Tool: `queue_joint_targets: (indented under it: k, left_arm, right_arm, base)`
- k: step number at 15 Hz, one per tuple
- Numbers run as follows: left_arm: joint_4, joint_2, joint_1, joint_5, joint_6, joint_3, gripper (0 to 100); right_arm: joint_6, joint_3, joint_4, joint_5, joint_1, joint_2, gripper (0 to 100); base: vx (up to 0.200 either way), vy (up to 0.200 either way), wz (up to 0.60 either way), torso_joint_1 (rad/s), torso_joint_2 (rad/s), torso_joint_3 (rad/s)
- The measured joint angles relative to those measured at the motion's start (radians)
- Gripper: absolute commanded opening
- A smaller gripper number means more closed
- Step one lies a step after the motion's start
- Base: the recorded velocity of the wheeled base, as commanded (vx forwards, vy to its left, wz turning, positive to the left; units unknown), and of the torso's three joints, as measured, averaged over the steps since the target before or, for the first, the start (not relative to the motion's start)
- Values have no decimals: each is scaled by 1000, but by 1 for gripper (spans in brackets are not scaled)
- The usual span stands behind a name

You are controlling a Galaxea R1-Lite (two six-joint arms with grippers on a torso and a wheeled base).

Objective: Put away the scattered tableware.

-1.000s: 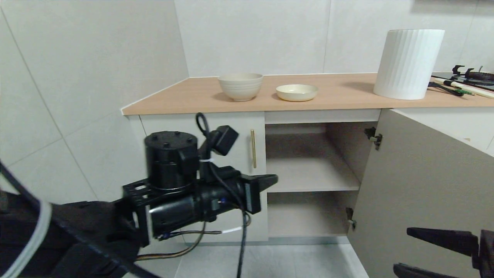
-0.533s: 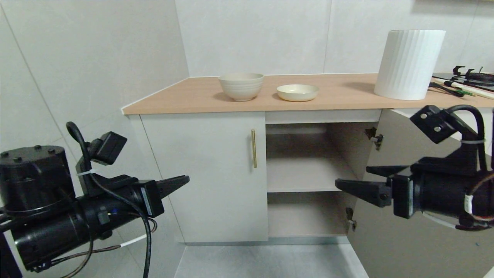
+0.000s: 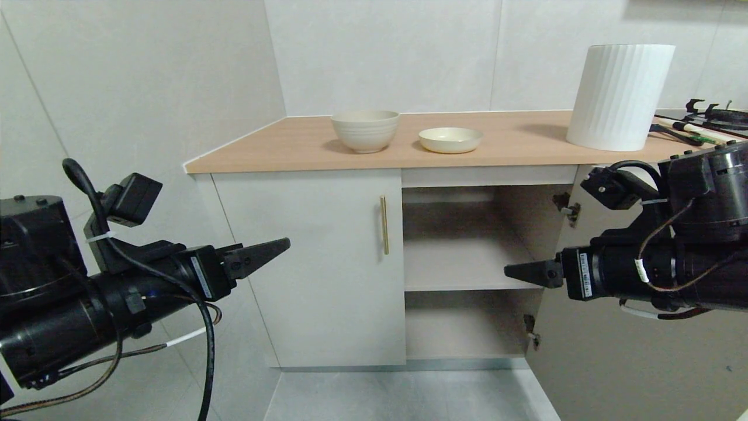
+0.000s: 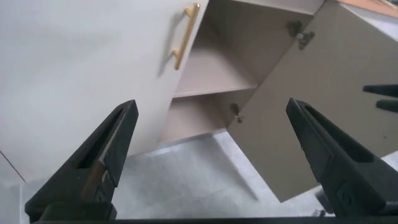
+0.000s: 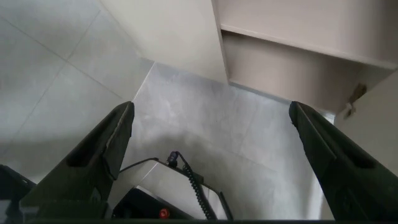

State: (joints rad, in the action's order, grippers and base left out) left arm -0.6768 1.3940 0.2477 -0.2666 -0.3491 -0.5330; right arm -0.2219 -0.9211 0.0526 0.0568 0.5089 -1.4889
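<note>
A ribbed cream bowl (image 3: 365,131) and a shallow cream dish (image 3: 450,140) stand side by side on the wooden countertop (image 3: 280,149). Both arms hang well below the counter, in front of the cabinet. My left gripper (image 3: 263,254) is before the closed left door, open and empty; its fingers (image 4: 112,143) stand wide apart in the left wrist view. My right gripper (image 3: 523,273) points at the open compartment from the right, also open and empty, with fingers (image 5: 109,146) spread in the right wrist view.
The right cabinet door (image 3: 613,351) is swung open, showing two bare shelves (image 3: 467,263). The left door has a gold handle (image 3: 383,225). A tall white ribbed cylinder (image 3: 619,96) and several utensils (image 3: 701,126) sit at the counter's right end. A tiled wall is on the left.
My left arm swung from the picture's middle out to the left and rose slightly. My right arm came up from the lower right corner to shelf height.
</note>
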Motion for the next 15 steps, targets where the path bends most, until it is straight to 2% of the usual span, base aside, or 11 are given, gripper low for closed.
queue_joint_targets:
  k: [4,15]
  left_arm:
    - [-4,-9,-1,1,9,2,100]
    - [-3,-5,-15,1,17,1,100]
  right_arm:
    - [0,2,0,-2,-6,2,100]
    - [6,13,2,-1,-8,13,100]
  base:
    - [0,0,0,0,0,0]
    - [200,0,0,1,3,3]
